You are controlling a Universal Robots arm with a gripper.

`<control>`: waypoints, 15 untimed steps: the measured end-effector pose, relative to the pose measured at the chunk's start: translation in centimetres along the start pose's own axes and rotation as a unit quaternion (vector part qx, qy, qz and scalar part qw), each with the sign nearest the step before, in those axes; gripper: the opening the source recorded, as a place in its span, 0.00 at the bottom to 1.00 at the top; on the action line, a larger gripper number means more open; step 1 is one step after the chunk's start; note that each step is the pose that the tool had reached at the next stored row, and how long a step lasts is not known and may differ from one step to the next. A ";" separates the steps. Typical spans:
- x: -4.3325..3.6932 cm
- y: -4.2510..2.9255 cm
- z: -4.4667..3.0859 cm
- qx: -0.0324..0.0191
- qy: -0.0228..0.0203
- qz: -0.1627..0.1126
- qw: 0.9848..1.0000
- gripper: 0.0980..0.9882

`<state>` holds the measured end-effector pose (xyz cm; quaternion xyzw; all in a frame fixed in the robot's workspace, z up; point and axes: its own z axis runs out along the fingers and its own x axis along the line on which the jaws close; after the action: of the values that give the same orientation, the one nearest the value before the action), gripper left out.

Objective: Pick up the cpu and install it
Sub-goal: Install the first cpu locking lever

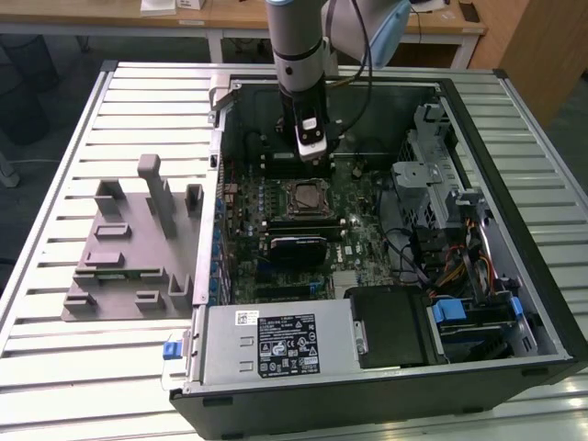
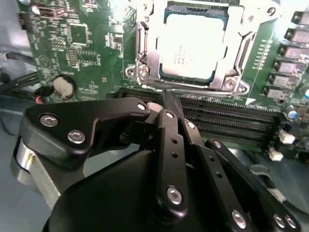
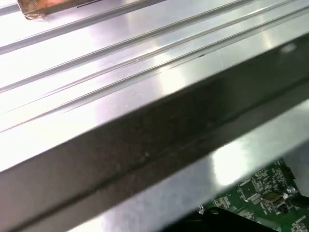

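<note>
Sitting seated in its socket (image 2: 193, 48), cpu (image 2: 193, 46), closed empty hand (image 2: 166, 99) just beside.

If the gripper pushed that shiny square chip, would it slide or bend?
The cpu looks flat with a metal top, so probably stiff, not bendy. It sits inside the socket frame, so a sideways push likely wouldn't slide it. Its smooth top may be slippery.

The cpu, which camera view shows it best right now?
The second wrist view: the cpu sits close and bright in its socket frame, beyond the gripper. The exterior view shows it small and distant on the motherboard.
</note>
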<state>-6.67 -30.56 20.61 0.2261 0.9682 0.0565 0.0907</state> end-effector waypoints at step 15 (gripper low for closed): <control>-0.42 0.19 -1.06 0.011 -0.001 -0.002 1.000 0.01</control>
<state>-6.42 -30.65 21.73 0.2254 0.9691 0.0459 0.0892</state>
